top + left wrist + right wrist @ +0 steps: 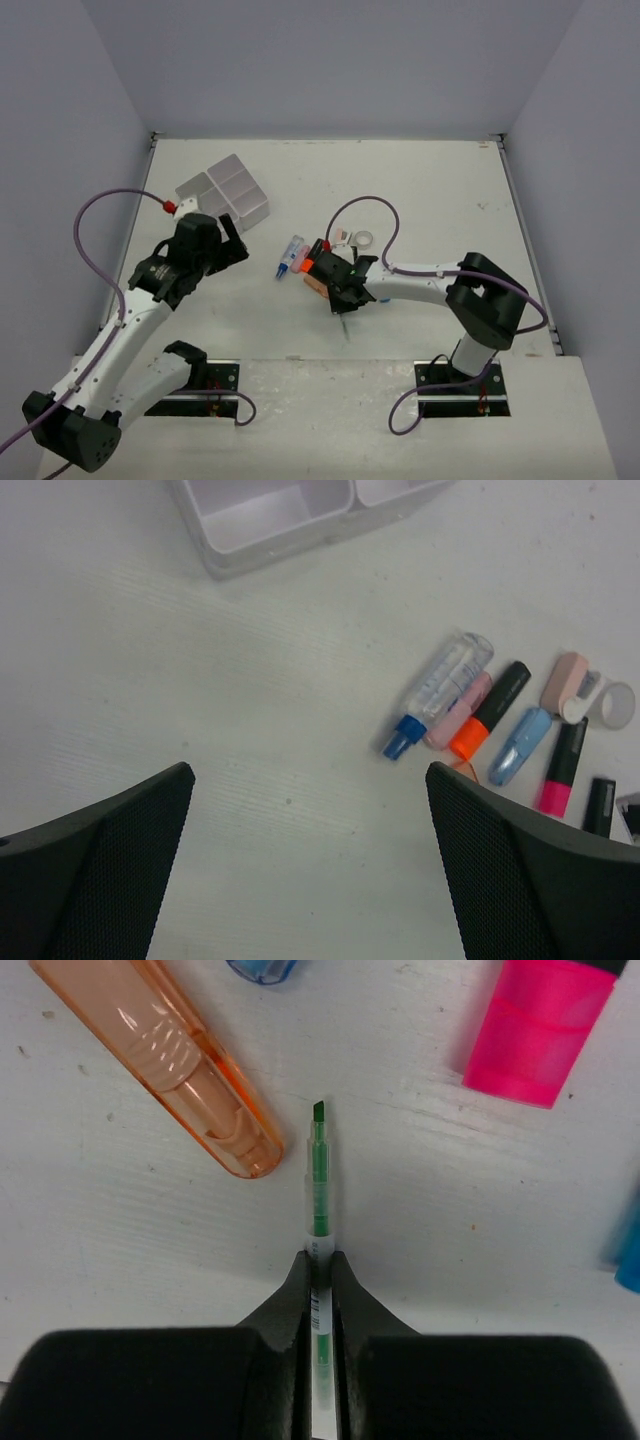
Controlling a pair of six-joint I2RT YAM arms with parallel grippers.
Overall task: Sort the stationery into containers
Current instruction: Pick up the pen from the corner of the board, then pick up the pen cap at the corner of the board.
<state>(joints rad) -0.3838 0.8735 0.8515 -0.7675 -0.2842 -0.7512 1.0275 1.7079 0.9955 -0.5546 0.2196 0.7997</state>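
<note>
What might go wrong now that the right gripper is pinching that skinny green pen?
1. The right gripper pinches the thin green pen at one narrow spot, its tip poking well ahead, so it may swivel or slip when lifted.
2. The translucent orange highlighter and pink highlighter lie close by; a sloppy lift might knock them.
3. The divided tray sits beside the open left gripper, so the grippers might collide there.

The white desk looks matt, with a fine grain. The long peach translucent plastic highlighter is glossy and smooth. The white translucent square plastic tray has a dull sheen.
</note>
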